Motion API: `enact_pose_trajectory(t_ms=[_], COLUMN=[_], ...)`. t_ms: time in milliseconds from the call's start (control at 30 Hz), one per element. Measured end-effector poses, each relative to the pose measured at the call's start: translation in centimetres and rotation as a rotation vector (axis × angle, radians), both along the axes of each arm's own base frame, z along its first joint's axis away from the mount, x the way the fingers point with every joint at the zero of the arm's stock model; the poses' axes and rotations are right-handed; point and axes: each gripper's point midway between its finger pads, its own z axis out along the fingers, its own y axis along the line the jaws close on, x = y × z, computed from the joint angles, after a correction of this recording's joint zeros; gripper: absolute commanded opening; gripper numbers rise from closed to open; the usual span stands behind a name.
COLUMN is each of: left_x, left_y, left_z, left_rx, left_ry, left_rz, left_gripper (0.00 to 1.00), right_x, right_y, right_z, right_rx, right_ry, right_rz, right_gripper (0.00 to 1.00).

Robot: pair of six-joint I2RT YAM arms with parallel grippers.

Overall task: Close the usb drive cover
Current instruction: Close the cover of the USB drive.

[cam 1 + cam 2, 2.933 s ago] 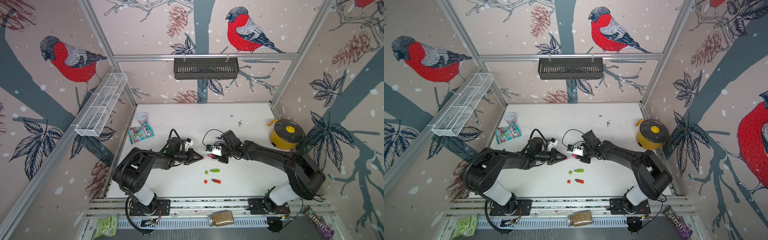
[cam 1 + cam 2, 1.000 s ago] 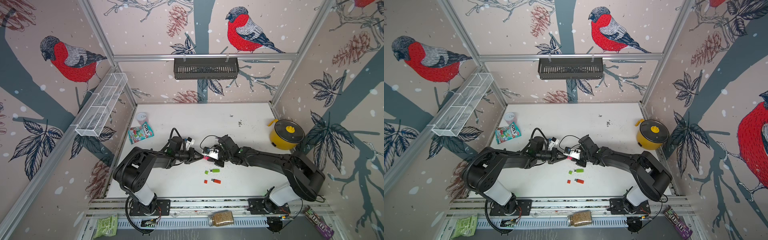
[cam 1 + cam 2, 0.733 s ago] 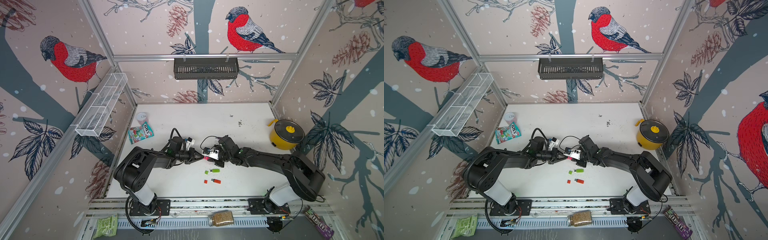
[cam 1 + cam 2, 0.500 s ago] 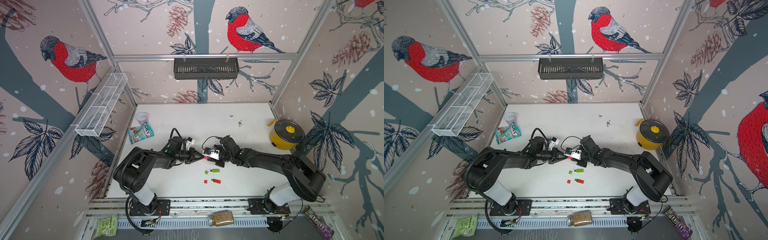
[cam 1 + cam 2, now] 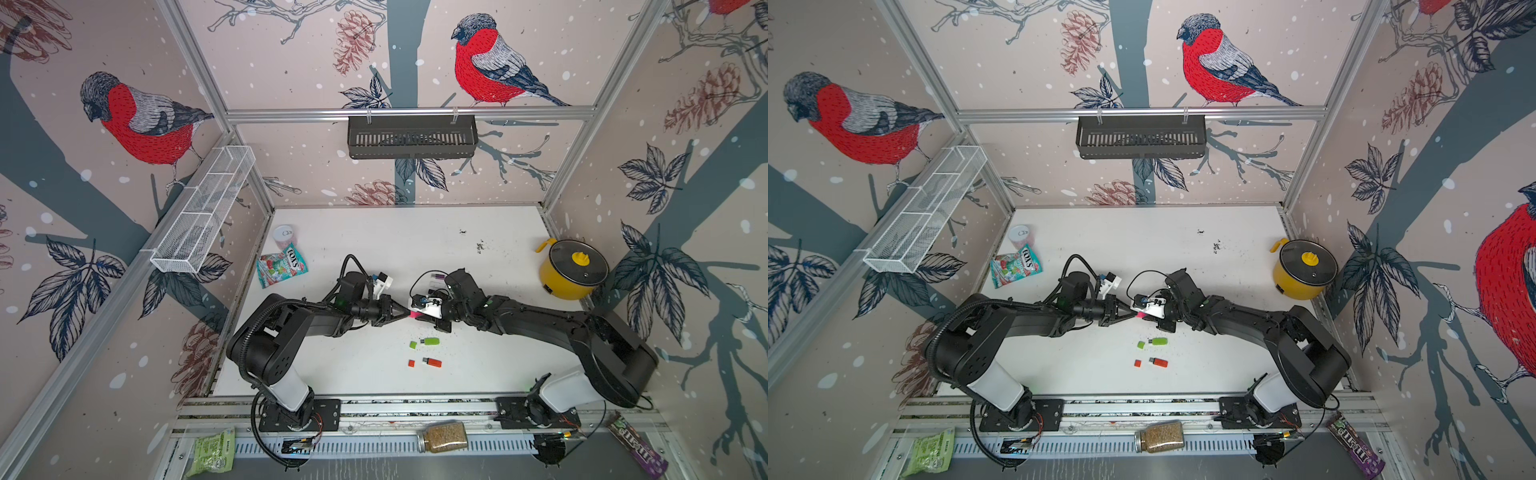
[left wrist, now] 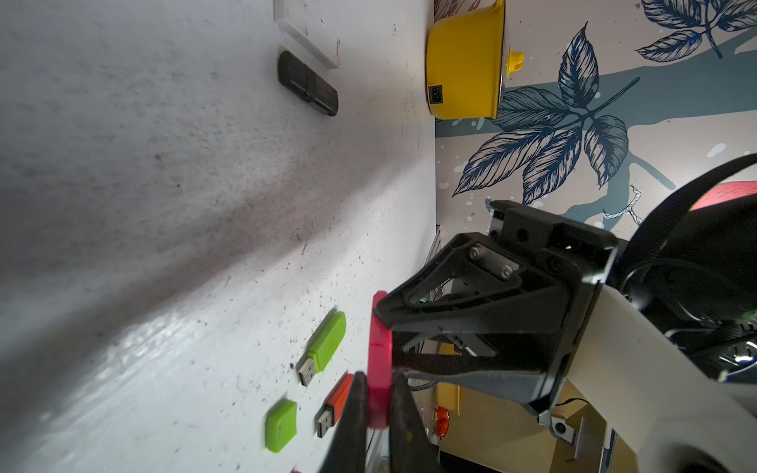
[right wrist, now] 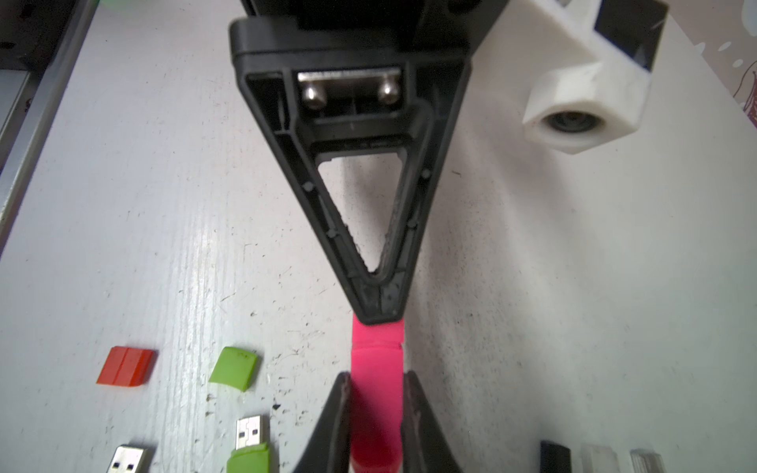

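A pink usb drive (image 5: 413, 316) (image 5: 1140, 316) is held above the table between both grippers, which meet tip to tip. My left gripper (image 5: 404, 313) (image 6: 379, 379) is shut on the cover end (image 6: 377, 403). My right gripper (image 5: 420, 318) (image 7: 377, 379) is shut on the drive's body (image 7: 376, 405). In the right wrist view the pink cover (image 7: 377, 335) sits against the body with only a thin seam between them. The left gripper's fingertips (image 7: 379, 311) pinch the cover's far end. No metal plug shows on the pink drive.
On the table just in front lie a green drive (image 5: 430, 341) and its loose cap (image 5: 413, 344), plus an orange drive (image 5: 433, 362) and its cap (image 5: 411, 363). A black drive (image 6: 307, 84) lies farther back. A yellow pot (image 5: 572, 270) stands right; a candy bag (image 5: 281, 268) and can (image 5: 283, 236) left.
Since the earliest frames the two grippers have come together and the pink pieces now meet. Over the last second the right gripper has shifted slightly; both grips hold.
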Motion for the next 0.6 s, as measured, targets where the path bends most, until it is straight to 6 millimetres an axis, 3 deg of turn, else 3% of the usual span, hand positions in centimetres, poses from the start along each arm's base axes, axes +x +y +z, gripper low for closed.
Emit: enact_pose_trajectory(t_ms=[600], left_x=[0.33], left_y=[-0.25], left_z=[-0.15], left_rx=[0.017], left_ry=[-0.014], left_rz=[-0.004], left_gripper=[0.08], right_x=[0.41], right_y=[0.09], right_z=[0.14], right_rx=[-0.015], right_ry=[0.078], right_rz=[-0.013], right_gripper=[0.18])
